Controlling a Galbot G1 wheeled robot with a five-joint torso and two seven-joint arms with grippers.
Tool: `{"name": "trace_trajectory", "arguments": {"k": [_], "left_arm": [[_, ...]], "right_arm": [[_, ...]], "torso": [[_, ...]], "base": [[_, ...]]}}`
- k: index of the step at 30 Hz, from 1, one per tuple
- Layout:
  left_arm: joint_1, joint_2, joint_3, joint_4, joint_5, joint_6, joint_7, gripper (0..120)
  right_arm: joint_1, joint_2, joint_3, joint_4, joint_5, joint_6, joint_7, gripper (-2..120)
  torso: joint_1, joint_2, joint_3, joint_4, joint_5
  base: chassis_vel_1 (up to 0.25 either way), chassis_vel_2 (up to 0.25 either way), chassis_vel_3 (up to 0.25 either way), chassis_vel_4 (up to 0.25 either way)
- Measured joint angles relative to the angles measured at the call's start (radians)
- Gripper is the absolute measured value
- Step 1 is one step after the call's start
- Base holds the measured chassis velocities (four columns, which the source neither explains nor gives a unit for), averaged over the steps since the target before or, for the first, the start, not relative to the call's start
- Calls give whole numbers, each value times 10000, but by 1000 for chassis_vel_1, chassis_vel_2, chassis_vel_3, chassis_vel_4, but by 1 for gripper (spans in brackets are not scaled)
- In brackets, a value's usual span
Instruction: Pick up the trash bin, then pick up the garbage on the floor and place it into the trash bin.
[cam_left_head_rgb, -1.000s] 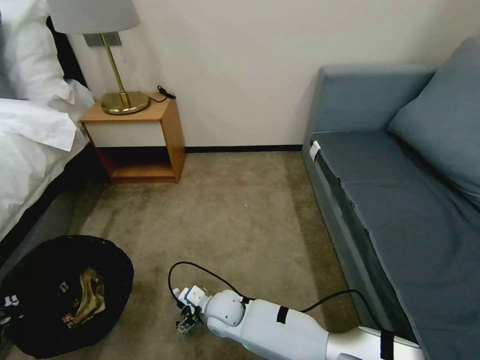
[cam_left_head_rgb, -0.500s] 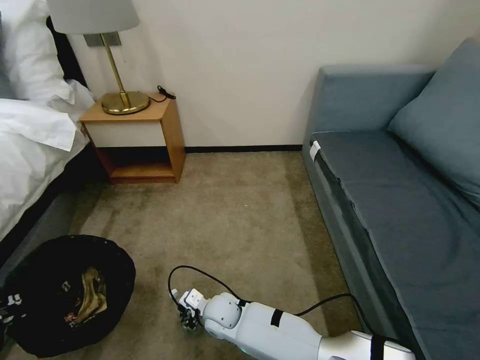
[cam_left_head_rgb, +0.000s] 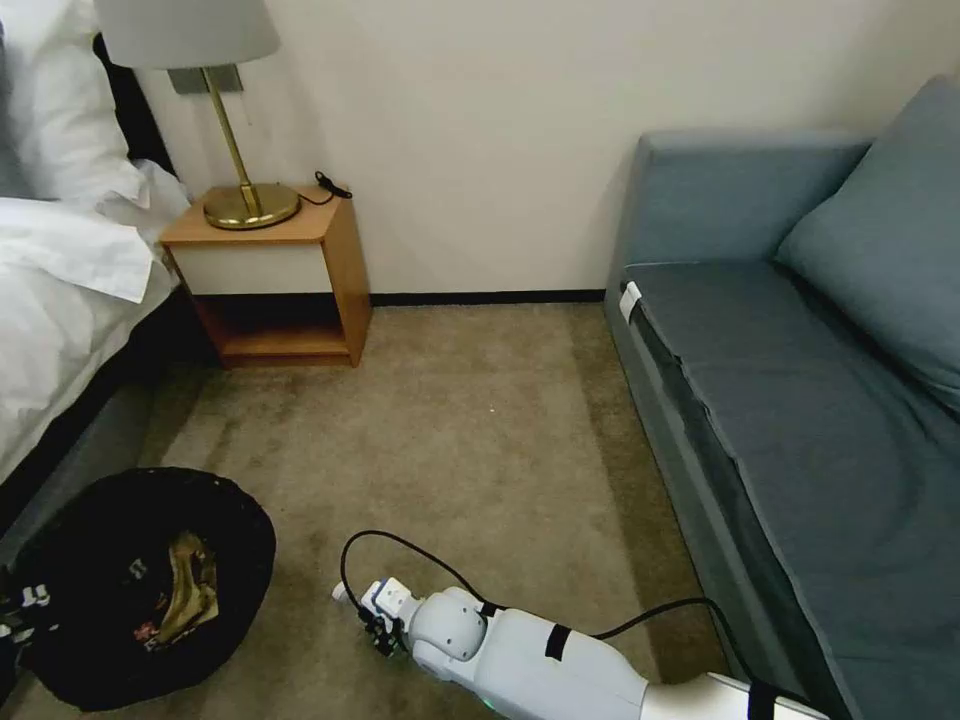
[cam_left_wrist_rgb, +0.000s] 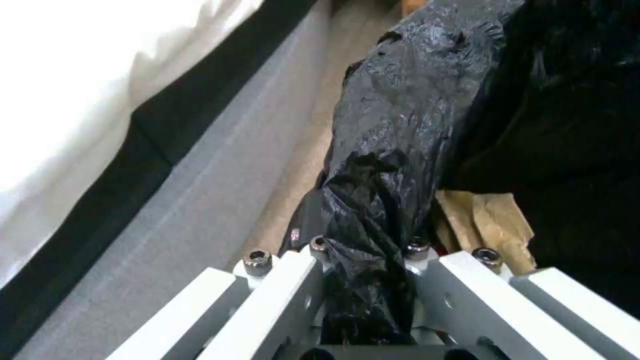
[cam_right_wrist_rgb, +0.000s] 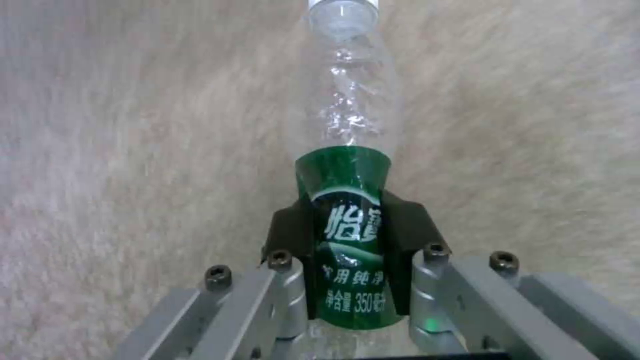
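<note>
The bin, lined with a crinkly black bag, is held up off the carpet at the robot's left, close beside the bed. Inside it lie a gold-brown wrapper and, seen from the left wrist, a crumpled tan paper bag. The left tool is clamped on the bin's bag-covered rim (black plastic bunches up between its two fingers). The bottle, clear with a green label, is held just off the carpet to the right of the bin and apart from it. The right tool is closed on the bottle at the label, its dark pads pressed to either side, with the cap end pointing away from the wrist. In the head view the right tool shows at the end of the white right arm, which reaches in from the lower right. A nightstand with a brass lamp stands against the wall, and a grey-blue sofa runs along the right.
</note>
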Motion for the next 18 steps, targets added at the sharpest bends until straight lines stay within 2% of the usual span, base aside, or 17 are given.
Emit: {"name": "trace_trajectory", "arguments": {"k": [8,12,13,15,17,18], "left_arm": [[-60,56,181,1,11,38,-12,3],[-61,151,270,78,19,39,-14,3],[-61,151,270,78,19,39,-14,3],[-59,147,302,78,37,40,-16,3],[-27,121,394,77,107,40,-15,3],[-27,121,394,77,107,40,-15,3]], "right_arm": [[-494,-1004,1272,1768,594,0,392,19],[-1075,-1835,2076,4208,1137,143,1265,19],[-1075,-1835,2076,4208,1137,143,1265,19],[-1216,-2020,2195,4952,1521,897,1510,19],[-1218,-2037,2262,5487,1829,2379,1579,19],[-1218,-2037,2262,5487,1829,2379,1579,19]], "torso": [[0,0,0,-1,0],[0,0,0,-1,2],[0,0,0,-1,2],[0,0,0,-2,1],[0,0,-1,-2,2],[0,0,-1,-2,2]], "base": [[0,0,0,0],[0,0,0,0],[0,0,0,0],[0,0,0,0],[0,0,0,0],[0,0,0,0]]}}
